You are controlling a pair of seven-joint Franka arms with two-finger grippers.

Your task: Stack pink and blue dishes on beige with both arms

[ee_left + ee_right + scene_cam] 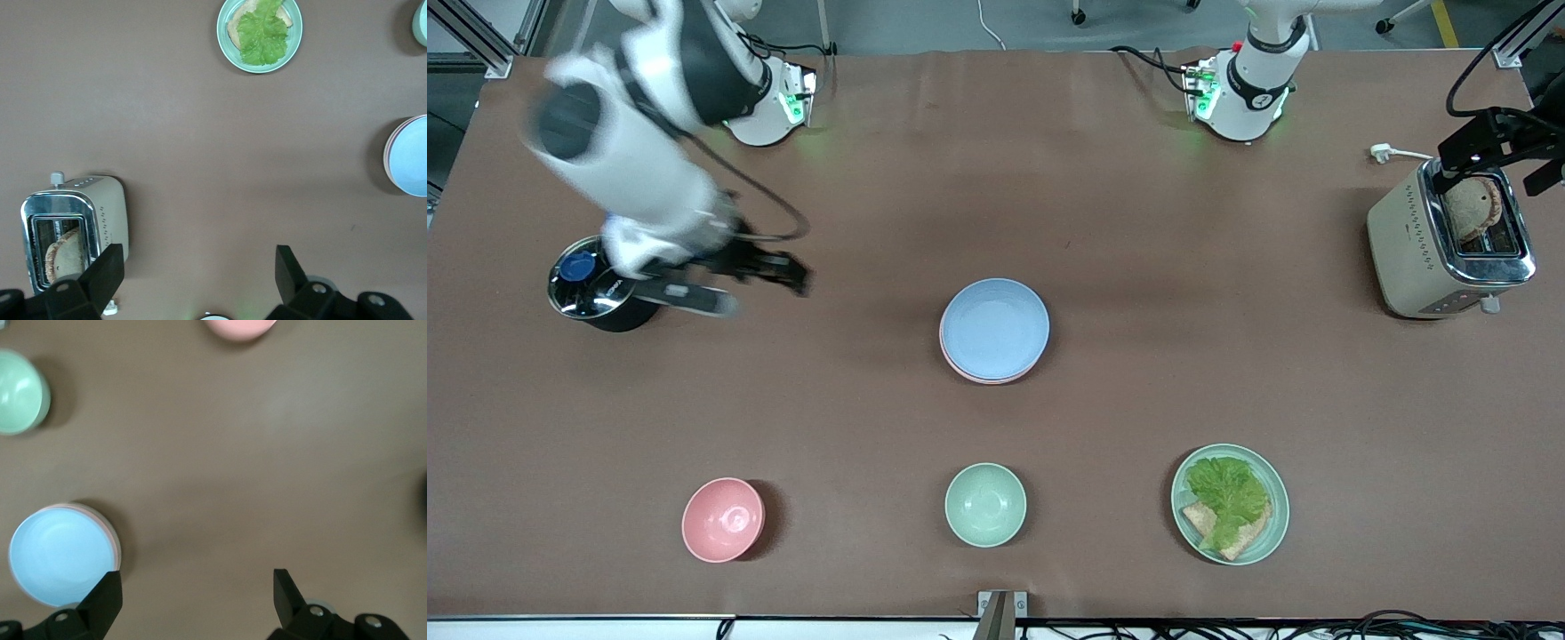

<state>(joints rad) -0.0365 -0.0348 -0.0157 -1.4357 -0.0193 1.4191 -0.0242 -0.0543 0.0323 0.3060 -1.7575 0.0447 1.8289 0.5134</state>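
In the middle of the table the blue plate (994,328) is lying on top of the stack, with the pink plate (971,376) showing as a thin rim just under it. I cannot tell whether the beige plate is beneath them; it is hidden if so.

I am holding my right gripper (760,277) in the air toward my right arm's end of the table, beside a black pot with a shiny lid (590,283). Its fingers (103,600) are spread wide apart with nothing between them, and from my right wrist the blue plate (63,555) is showing off to one side.

My left gripper (200,277) is hanging above the table toward my left arm's end, its fingers (107,272) also parted and empty, close by the toaster (1449,240) with a slice of bread in its slot.

Nearer the front camera, a pink bowl (723,519), a mint-green bowl (985,504) and a green plate with lettuce and bread (1230,503) are sitting in a row, well apart.
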